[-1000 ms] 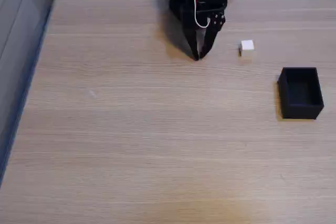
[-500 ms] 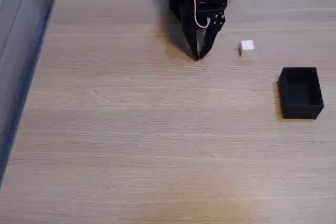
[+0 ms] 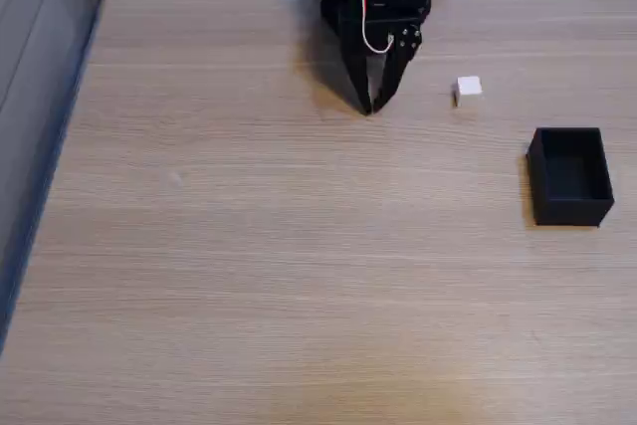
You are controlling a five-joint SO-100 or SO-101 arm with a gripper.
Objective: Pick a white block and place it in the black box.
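Wooden table (image 3: 299, 266); end effector (image 3: 371, 106) clenched, tips together, empty; white block (image 3: 468, 88) apart.

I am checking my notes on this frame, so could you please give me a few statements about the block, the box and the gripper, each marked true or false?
1. The white block lies inside the black box. False: it sits on the table, apart from the box.
2. The gripper holds nothing. True.
3. In the fixed view the block is to the right of the gripper. True.
4. The box has a lid on it. False: it is open at the top.
5. The gripper tips touch the block. False: bare table lies between them.
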